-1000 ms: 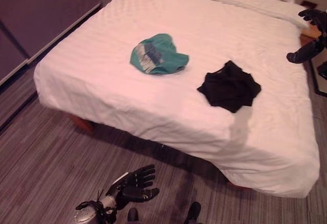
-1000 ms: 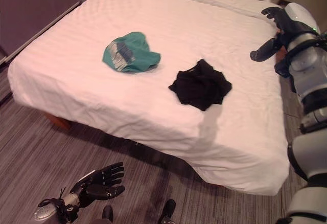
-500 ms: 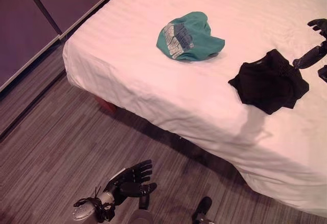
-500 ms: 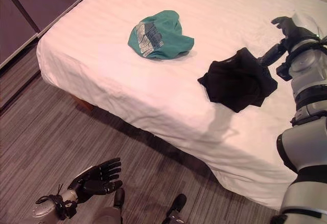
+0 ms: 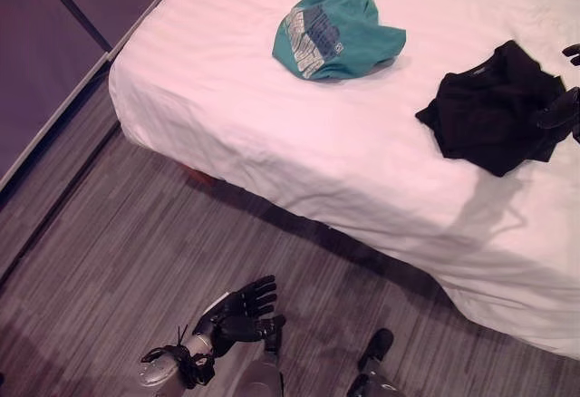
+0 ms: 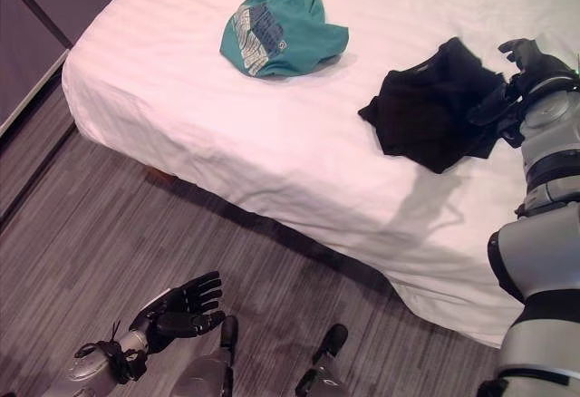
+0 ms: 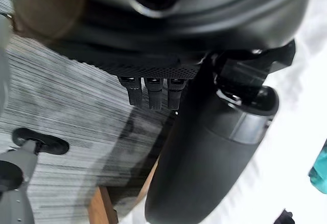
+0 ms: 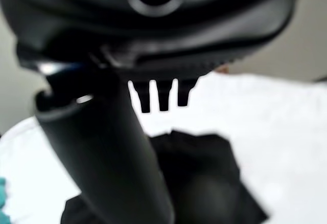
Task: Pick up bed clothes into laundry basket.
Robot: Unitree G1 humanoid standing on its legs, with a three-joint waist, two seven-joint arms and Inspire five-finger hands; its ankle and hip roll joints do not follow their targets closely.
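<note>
The right hand [image 6: 515,78] is over the far edge of the black garment [image 6: 433,111], with fingers spread and relaxed, grasping nothing; whether the thumb already touches the cloth I cannot tell. The left hand [image 5: 237,311] hangs low over the floor [image 5: 109,234], well apart from the bed [image 5: 272,134], also relaxed and empty.

The black garment lies crumpled on the bed near the hand, not far from the bed's front edge; it looks light, soft and limp, so I judge it will fold and hang down when lifted, and it is not fragile or slippery. The best place to take hold seems the raised bunch of folds in its middle, or the thick edge just under the right hand, where the fingers can gather several layers; a single thin corner may slip out. The heap is almost round, with only a weak long axis running from the bed's front edge toward the hand; a small corner points away from the front edge.

The green shirt [image 5: 333,30] lies further along the bed from the black garment, well apart from it; it is also a soft heap, its long axis slanting across the bed.
</note>
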